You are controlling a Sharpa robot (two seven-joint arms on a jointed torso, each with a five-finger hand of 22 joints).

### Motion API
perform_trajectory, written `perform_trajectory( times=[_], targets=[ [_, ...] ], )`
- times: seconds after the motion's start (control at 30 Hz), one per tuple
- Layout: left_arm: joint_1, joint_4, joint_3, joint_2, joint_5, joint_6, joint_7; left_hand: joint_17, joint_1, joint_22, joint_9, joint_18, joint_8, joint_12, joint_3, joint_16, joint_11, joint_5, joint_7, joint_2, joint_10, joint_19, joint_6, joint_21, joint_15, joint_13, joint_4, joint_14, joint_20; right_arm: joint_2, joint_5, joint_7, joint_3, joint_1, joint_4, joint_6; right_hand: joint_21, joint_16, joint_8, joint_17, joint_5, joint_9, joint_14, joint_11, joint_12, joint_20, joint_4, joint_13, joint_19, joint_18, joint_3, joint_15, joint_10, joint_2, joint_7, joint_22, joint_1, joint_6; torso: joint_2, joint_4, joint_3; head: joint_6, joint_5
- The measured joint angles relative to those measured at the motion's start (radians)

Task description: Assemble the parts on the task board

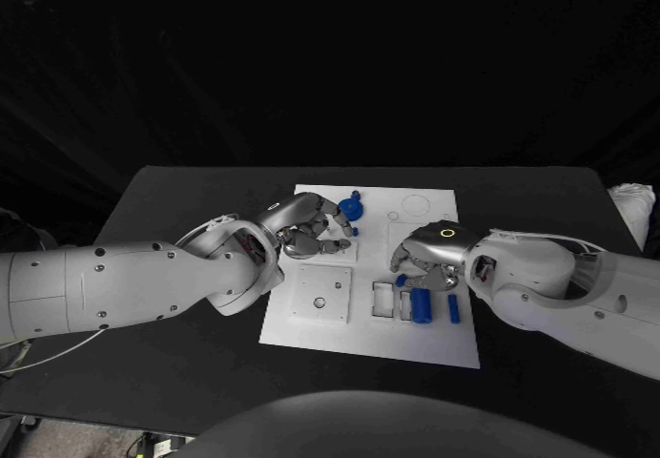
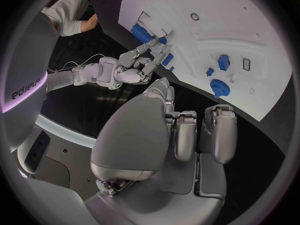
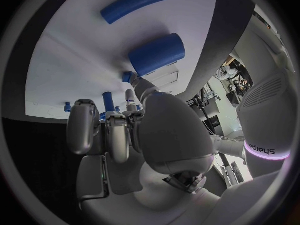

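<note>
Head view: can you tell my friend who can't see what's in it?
Two white robot arms reach over a white task board on a black table. The left hand and right hand hover above small blue parts.

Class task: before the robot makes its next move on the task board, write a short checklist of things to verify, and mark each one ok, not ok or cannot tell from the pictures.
1. Task board lies flat on the table, inside both arms' span: ok.
2. Left hand is over the board's far left part, near the blue round part: ok.
3. Left hand holds nothing: cannot tell; its fingers are curled.
4. Right hand is over the board, above the thick cylinder and thin pin: ok.
5. Right hand has a part between its fingertips: cannot tell; a small blue piece shows at a fingertip.
6. Cylinder and pin lie free on the board: ok.
</note>
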Motion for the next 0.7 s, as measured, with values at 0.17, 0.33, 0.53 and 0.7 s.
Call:
perform_trajectory(
  times=[0.17,0.33,0.53,0.7],
  targets=[
    [0.0,0.0,0.0,0.002,0.0,0.002,0.0,0.0,0.0,0.0,0.0,0.0,0.0,0.0,0.0,0.0,0.0,0.0,0.0,0.0,0.0,0.0,0.0,0.0,0.0,0.0,0.0,0.0,0.0,0.007,0.0,-0.001,0.0,-0.002,-0.004,0.013,-0.008,0.0,-0.004,0.0,0.0,-0.001,0.0,0.0,-0.005,0.0,0.0,0.0,-0.007,0.0,0.0,0.0,0.0,-0.004,0.0,0.0,-0.004,0.0,0.0,-0.0001,0.0001,0.0,0.0],
    [0.0,-0.001,0.0,0.006,0.0,0.003,0.0,0.0,0.0,0.0,0.0,0.0,0.0,0.0,0.003,0.0,0.0,0.0,0.0,0.0,0.0,0.0,0.0,0.0,0.0,0.0,0.003,0.0,0.0,0.011,0.0,-0.001,0.0,-0.005,-0.01,0.025,-0.016,0.0,-0.009,0.0,0.0,-0.002,0.0,0.005,-0.009,0.0,0.0,0.0,-0.014,0.0,0.0,0.0,-0.002,-0.004,0.004,0.0,-0.004,0.004,0.0,-0.0004,0.0,0.0,0.001],
    [0.0,-0.002,0.0,0.009,0.0,0.005,0.0,0.0,0.0,0.0,0.0,0.0,0.0,0.0,0.003,0.0,0.0,0.0,0.0,0.0,0.0,0.0,0.0,0.0,0.0,0.0,0.003,0.0,0.0,0.014,0.0,-0.002,0.0,-0.008,-0.018,0.036,-0.031,0.0,-0.015,0.0,0.0,-0.003,0.004,0.007,-0.014,0.006,0.0,0.0,-0.026,0.0,0.0,0.004,0.0,-0.004,0.007,0.0,-0.004,0.007,0.0,-0.0006,0.0,0.0,0.002],
    [0.0,-0.003,0.0,0.012,0.0,0.008,0.0,0.0,0.0,0.0,-0.001,0.0,0.0,0.0,0.003,0.0,0.0,0.0,0.0,0.0,0.0,0.0,0.0,0.0,0.0,0.0,0.003,0.0,0.0,0.017,0.001,-0.002,0.001,-0.009,-0.022,0.04,-0.054,0.0,-0.021,0.0,0.018,-0.005,0.002,0.009,-0.026,0.009,-0.004,0.0,-0.041,0.0,0.004,0.01,-0.002,-0.007,0.013,0.0,0.0,0.013,0.0,-0.0006,0.0002,0.0,0.002]
  ],
)
